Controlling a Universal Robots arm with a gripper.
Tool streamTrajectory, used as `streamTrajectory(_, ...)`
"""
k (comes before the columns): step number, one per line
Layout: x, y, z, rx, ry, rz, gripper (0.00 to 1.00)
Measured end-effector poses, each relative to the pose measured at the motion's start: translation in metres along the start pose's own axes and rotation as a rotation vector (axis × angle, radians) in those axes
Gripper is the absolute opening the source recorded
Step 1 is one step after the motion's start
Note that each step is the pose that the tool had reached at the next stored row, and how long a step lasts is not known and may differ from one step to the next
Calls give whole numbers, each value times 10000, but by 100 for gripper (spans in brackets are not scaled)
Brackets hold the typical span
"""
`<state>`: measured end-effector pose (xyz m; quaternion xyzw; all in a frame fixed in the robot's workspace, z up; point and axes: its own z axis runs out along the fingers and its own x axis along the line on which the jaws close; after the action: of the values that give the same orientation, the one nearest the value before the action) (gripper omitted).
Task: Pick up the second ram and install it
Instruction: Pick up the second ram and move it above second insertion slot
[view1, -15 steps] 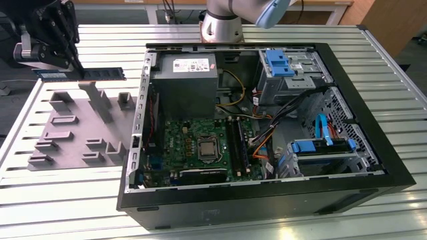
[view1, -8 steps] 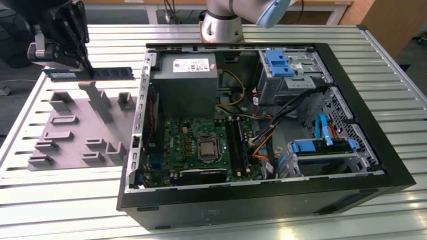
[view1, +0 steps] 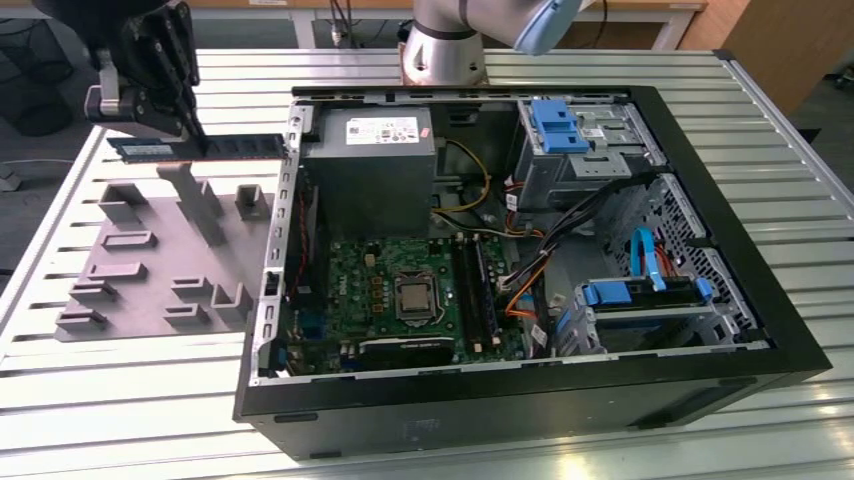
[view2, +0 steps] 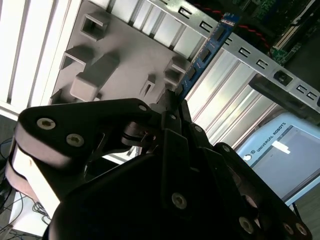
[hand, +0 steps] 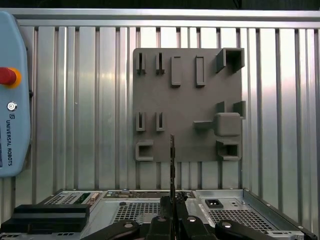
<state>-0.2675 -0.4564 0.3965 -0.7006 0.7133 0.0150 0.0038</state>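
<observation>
A black, link-armed claw (view1: 184, 138) pinched the second ram (view1: 220, 147), a long, thin, dark bluish-green memory stick studded with small black chips. Its fingers were pressed together on the board's two flat faces, partway along its length. The stick hung level in the air directly under the claw's tips, touching nothing else. In the first wrist view the second ram (hand: 172, 160) showed edge-on, and in the second wrist view its chip-bearing face (view2: 205, 52) ran out beyond the claw (view2: 175, 97).

The hold on the faces appeared chosen to leave the long lower edge free and keep the board square.

Below the claw lay a grey plastic holder plate (view1: 147, 250) moulded with raised slots and pockets, resting on a ribbed aluminium table (view1: 134, 400). Off to the claw's side, close to one end of the stick, sat an open black metal computer tower (view1: 534, 400) laid on its side. Its green motherboard (view1: 387, 290) and long black memory slots (view1: 470, 290) faced upward.

By the look of it the pick-up was done and the installing not yet begun
</observation>
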Motion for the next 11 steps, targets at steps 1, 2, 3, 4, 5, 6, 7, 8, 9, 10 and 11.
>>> streamTrajectory(1,0,-16,0,0,0,0,14)
streamTrajectory(2,-1,-32,-1,-1,1,0,14)
streamTrajectory(3,-1,-46,-1,0,1,1,14)
streamTrajectory(4,-1,-62,-1,-1,0,1,14)
streamTrajectory(5,-1,-76,-1,-1,1,1,14)
streamTrajectory(6,-2,-90,-2,0,1,0,14)
streamTrajectory(7,-2,-102,-2,0,0,0,14)
streamTrajectory(8,-2,-114,-2,-1,0,0,14)
streamTrajectory(9,-2,-127,-2,0,1,0,14)
streamTrajectory(10,-3,-143,-2,0,0,1,14)
streamTrajectory(11,-3,-157,-3,0,0,0,14)
